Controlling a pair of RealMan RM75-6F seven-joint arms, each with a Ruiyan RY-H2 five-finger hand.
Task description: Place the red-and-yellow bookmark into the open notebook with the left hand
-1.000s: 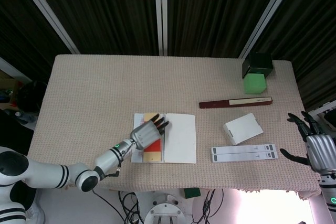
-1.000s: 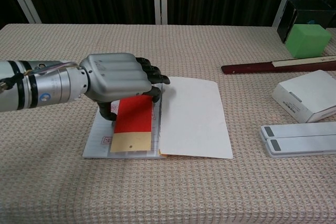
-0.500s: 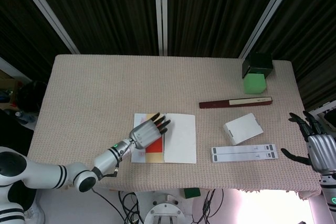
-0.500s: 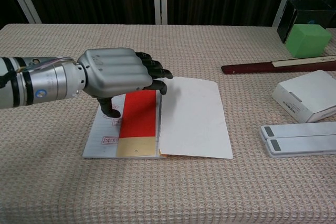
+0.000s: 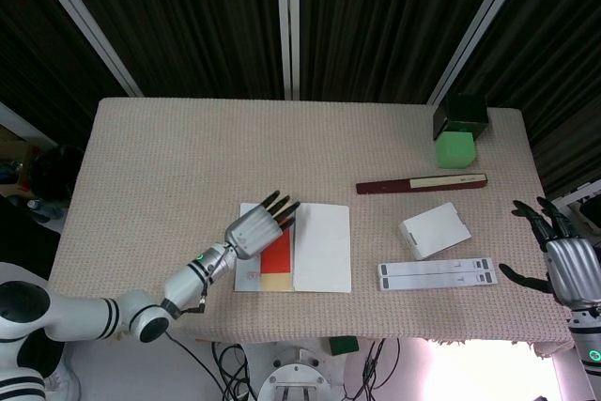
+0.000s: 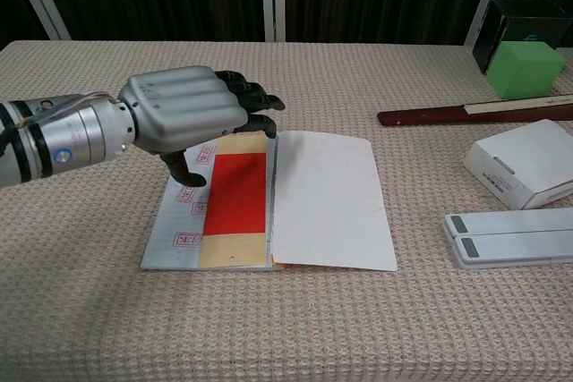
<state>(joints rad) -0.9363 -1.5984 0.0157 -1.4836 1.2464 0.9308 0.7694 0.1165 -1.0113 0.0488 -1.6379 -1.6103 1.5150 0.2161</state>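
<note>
On the left page of the open notebook [image 6: 295,203] we find the red-and-yellow bookmark [image 6: 235,212] lying flat — a long card, red through the middle with pale yellow bands at both ends, set just beside the spine. That page carries small red stamped marks too faint for us to read; the right page is blank white. Over the notebook's left page we see the left hand [image 6: 183,115], metal-backed with dark fingers [image 5: 279,204] stretched loosely apart and gripping nothing, close to the bookmark. At the table's right edge the right hand [image 5: 554,255] hangs with its fingers spread, empty too. A coarse beige woven cloth [image 6: 295,328] covers the table — on it a green block [image 6: 524,69], a dark red ruler [image 6: 474,114] and a white box [image 6: 524,165].
</note>
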